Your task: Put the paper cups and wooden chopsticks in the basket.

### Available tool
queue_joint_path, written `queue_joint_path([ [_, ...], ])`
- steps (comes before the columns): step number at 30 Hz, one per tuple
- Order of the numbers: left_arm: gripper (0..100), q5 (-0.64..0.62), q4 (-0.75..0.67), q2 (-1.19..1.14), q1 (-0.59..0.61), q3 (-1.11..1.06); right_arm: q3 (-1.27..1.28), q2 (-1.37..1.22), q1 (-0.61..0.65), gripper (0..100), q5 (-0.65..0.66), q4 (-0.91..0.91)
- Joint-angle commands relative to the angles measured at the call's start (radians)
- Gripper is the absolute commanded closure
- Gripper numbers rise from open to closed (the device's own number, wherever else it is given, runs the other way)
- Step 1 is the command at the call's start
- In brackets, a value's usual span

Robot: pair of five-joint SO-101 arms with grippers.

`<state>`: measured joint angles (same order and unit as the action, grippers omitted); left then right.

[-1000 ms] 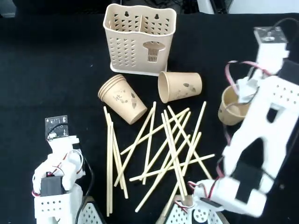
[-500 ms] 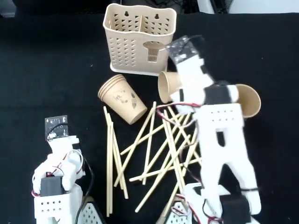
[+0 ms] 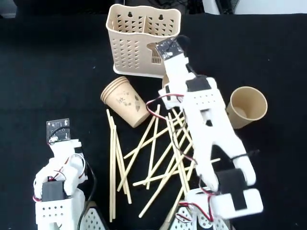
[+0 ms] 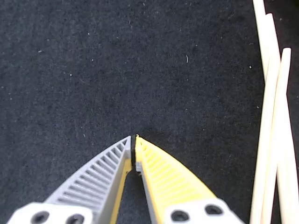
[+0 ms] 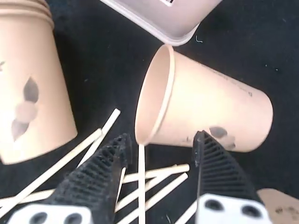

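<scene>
Counter point(image 3: 48, 72) in black cloth is carrying everything. The right arm point(image 3: 206, 124) is stretching from the near edge up across the middle, its wrist ending just in front of the basket point(image 3: 139, 43). Under and beside that arm the chopsticks point(image 3: 158, 153) are lying in a loose, crossed pile, with a few straighter ones running side by side along the pile's left edge. The basket, pale and perforated with a divider inside, is standing upright at the far side of the counter; the right wrist view is catching its lower edge point(image 5: 168, 14). The left arm point(image 3: 57, 177) is sitting folded at the near left corner, apart from the pile.

Three lots of cups are lying outside the basket. A stack point(image 3: 123, 101) is resting on its side between the basket and the chopsticks, mouth pointing away to the left. A side cup point(image 5: 205, 112) is lying tipped over just beside the basket's base, partly under the right wrist. A lone cup point(image 3: 245, 106) is sitting to the right of the arm, mouth facing up.

The right gripper point(image 5: 162, 140) is hanging spread wide over the side cup near its rim, one jaw on each side; whether either is touching, I cannot tell. The left gripper point(image 4: 134, 140) is pointing at bare cloth with its jaws pressed together on nothing, chopsticks point(image 4: 273, 116) lying near it.
</scene>
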<state>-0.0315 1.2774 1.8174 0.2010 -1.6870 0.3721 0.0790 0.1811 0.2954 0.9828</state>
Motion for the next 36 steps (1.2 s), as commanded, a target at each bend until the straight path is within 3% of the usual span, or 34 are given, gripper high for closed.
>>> queue_joint_path([
  [1, 97, 0.009, -0.002, 0.002, -0.001, -0.010, -0.076, -0.035, 0.008, 76.6, -0.009, -0.041],
  [7, 97, 0.009, -0.002, 0.002, -0.001, -0.010, -0.082, -0.067, -0.009, 76.8, -0.008, -0.061],
  [14, 97, 0.009, -0.002, 0.002, -0.001, -0.010, -0.077, -0.062, -0.069, 86.3, 0.103, -0.061],
  [24, 97, 0.011, -0.002, 0.002, -0.001, -0.010, -0.076, -0.047, -0.137, 98.7, 0.110, -0.054],
  [36, 97, 0.011, -0.002, 0.002, -0.001, -0.010, 0.117, 0.386, -0.141, 98.6, 0.110, -0.023],
])
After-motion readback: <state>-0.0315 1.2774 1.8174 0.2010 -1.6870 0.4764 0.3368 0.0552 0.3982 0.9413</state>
